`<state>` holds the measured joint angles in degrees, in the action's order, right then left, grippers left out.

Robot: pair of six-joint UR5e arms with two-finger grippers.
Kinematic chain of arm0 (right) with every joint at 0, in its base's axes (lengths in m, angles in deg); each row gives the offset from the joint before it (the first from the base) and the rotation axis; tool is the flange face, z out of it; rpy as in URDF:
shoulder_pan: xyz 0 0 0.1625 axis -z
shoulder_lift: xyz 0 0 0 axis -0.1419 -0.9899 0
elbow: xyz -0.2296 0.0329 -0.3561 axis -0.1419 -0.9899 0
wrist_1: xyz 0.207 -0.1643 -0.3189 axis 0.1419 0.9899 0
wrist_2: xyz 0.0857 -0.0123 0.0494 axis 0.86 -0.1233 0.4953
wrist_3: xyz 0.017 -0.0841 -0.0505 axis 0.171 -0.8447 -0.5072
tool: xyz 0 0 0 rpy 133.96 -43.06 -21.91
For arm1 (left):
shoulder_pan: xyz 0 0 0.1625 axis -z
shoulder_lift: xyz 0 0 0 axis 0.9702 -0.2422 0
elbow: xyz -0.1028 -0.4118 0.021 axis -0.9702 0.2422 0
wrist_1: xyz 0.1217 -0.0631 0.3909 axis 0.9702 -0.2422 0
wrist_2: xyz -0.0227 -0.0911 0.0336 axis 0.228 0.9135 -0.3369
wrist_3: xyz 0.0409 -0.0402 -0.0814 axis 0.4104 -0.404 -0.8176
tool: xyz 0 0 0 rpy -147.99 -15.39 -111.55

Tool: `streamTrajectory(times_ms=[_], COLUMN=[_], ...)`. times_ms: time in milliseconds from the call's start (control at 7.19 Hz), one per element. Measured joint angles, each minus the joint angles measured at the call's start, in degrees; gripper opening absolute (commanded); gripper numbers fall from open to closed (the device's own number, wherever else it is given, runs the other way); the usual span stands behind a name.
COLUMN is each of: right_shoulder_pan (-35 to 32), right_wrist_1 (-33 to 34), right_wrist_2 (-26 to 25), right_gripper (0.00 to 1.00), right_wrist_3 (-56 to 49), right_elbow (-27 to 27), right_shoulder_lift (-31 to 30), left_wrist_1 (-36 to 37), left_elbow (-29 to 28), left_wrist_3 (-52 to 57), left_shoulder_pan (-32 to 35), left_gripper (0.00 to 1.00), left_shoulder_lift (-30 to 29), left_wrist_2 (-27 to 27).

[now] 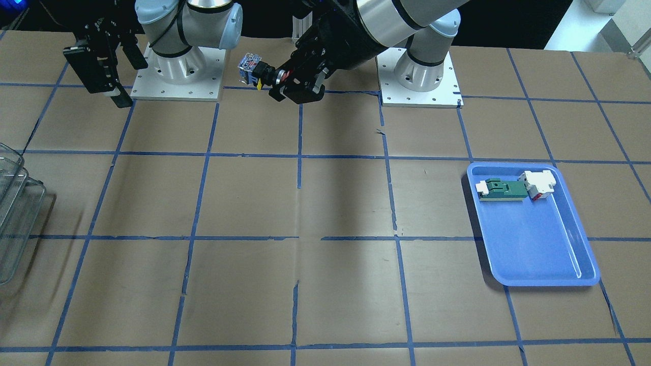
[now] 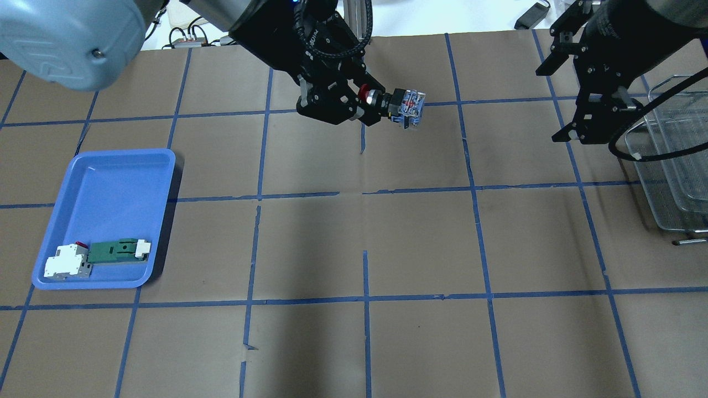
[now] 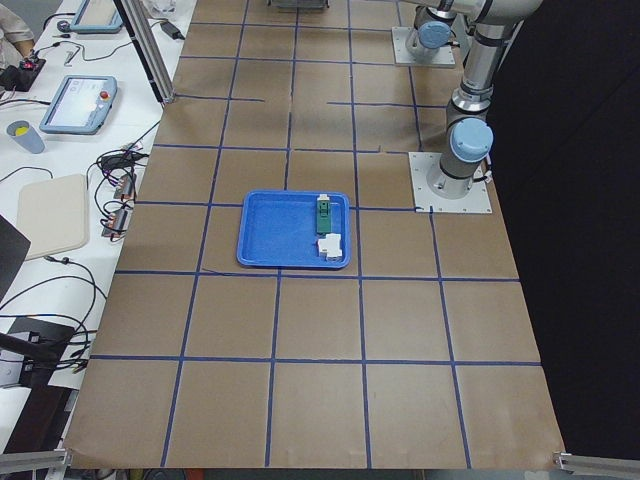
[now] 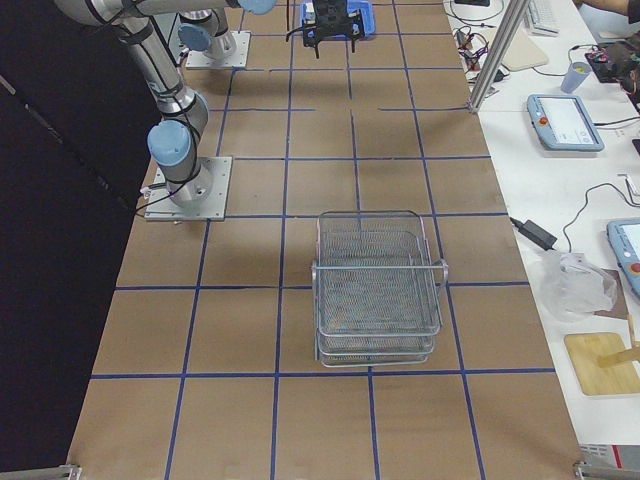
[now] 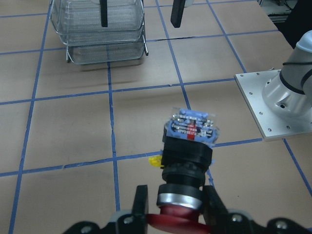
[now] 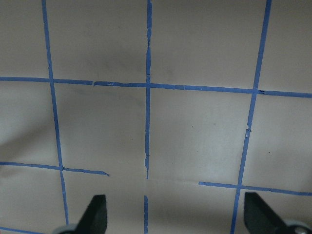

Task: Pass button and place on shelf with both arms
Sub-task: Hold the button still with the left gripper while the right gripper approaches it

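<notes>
Two fingers of the left end effector [image 2: 369,106] clamp the button [image 2: 402,104] by its red head, holding it level above the bench [image 2: 420,237]. Its blue rear block points toward the right end effector [image 2: 553,105], which hangs well apart, spread wide and empty, near the shelf [image 2: 675,166].

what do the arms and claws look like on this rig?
The left arm and right arm: silver-grey tubes, pale blue joint caps, white base plates. The left claw and right claw: black, two-fingered. Looped black cables at both wrists.
</notes>
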<state>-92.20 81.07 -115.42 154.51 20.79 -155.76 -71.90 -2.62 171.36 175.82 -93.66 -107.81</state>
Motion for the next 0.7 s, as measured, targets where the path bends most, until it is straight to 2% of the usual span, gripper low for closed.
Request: streamTrajectory(times_ms=[417, 695], right_shoulder_pan=[-1.06, -4.14], right_wrist_1=[-2.18, -2.30], right_wrist_2=[0.42, 0.87], right_gripper=[1.00, 1.00], right_wrist_3=[3.63, 7.98], right_elbow=[-0.85, -1.01], right_shoulder_lift=[-1.00, -1.23], left_wrist_1=[0.21, 0.80], left_elbow=[0.45, 0.48], left_wrist_3=[-0.03, -1.90], left_shoulder_pan=[0.10, 0.10], left_gripper=[0.00, 0.00], left_shoulder_lift=[-0.21, 0.20], left_wrist_2=[0.97, 0.73])
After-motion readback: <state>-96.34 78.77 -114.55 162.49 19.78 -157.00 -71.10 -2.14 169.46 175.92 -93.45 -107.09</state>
